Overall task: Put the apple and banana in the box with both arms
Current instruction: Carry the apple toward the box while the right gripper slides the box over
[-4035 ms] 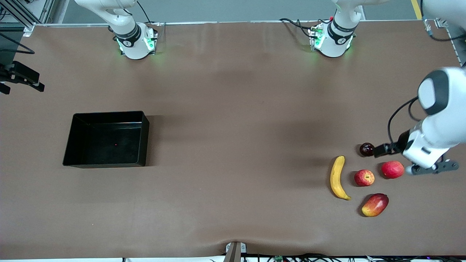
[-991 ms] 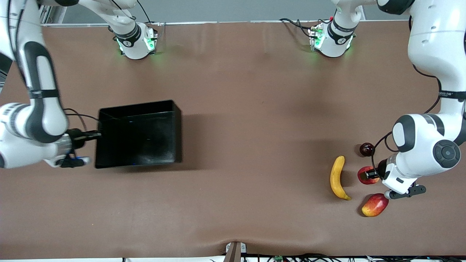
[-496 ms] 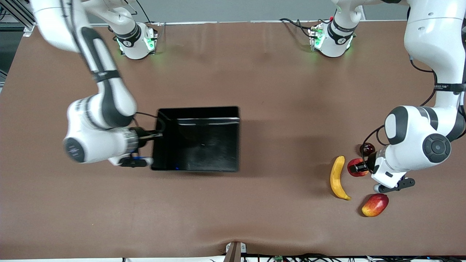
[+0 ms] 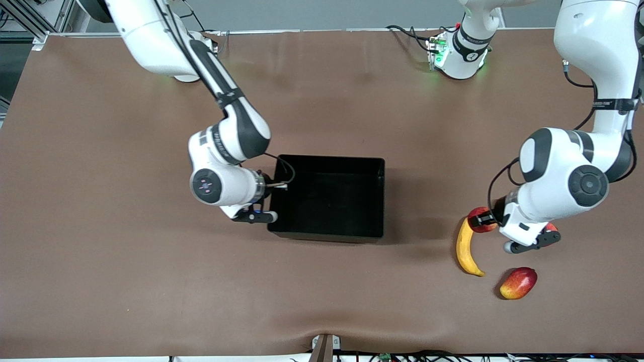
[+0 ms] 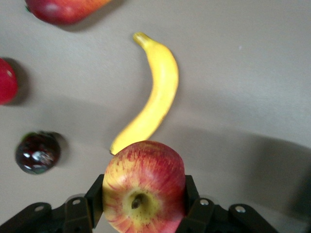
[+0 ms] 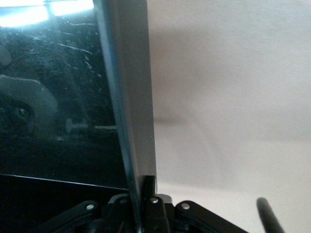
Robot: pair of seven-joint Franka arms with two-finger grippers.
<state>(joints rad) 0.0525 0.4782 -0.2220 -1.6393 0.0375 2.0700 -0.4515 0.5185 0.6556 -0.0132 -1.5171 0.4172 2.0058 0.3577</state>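
Observation:
The black box [image 4: 332,158] stands at the table's middle. My right gripper [image 4: 279,187] is shut on its wall at the right arm's end; the right wrist view shows the thin wall [image 6: 127,97] pinched in my right gripper [image 6: 144,196]. My left gripper [image 4: 482,220] is shut on the red, yellow-streaked apple [image 4: 478,215], held just over the farther end of the banana [image 4: 465,249]. In the left wrist view the apple [image 5: 143,187] sits in my left gripper [image 5: 143,206], stem dimple showing, with the yellow banana [image 5: 153,104] on the table below.
A red-yellow mango-like fruit [image 4: 518,283] lies nearer the front camera than the banana. A plain red fruit [image 4: 552,227] is mostly hidden under the left wrist. The left wrist view also shows a dark plum [image 5: 37,153] and the red fruit [image 5: 6,80].
My right gripper has dragged the box from the right arm's end to the table's middle. My left gripper has lifted the apple and carried it toward the banana.

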